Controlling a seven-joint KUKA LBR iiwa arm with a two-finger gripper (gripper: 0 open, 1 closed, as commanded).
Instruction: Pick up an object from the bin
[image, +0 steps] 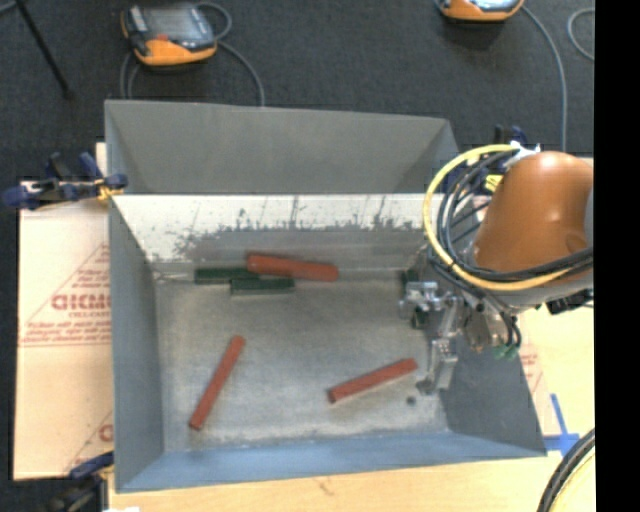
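My gripper hangs low at the right side of the bin, its fingertips just past the right end of a red-brown stick that lies slanted on the floor. Nothing shows between the fingers. A second red-brown stick lies slanted at the lower left of the floor. A third red-brown stick rests along the back wall, partly over a dark green stick.
The arm with its orange dome and looped cables covers the bin's right wall. The middle of the floor between the sticks is bare grey metal.
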